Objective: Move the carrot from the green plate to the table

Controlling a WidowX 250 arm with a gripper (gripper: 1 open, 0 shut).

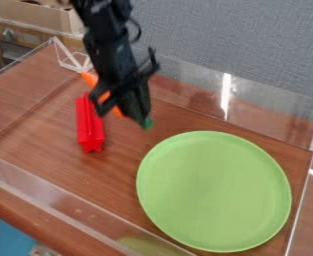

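My black gripper (128, 108) hangs a little above the table (39, 110), between the red block and the green plate (214, 190). It is shut on the carrot (91, 79), which lies slanted across the fingers. The carrot's orange body shows at the upper left of the gripper, and its dark green stem end pokes out at the lower right, toward the plate. The fingers hide its middle. The lime-green plate lies flat at the front right with nothing on it.
A red star-shaped block (89, 122) lies on the table just left of the gripper. Low clear acrylic walls (226, 90) border the tabletop. Cardboard boxes (39, 20) stand behind the back-left wall.
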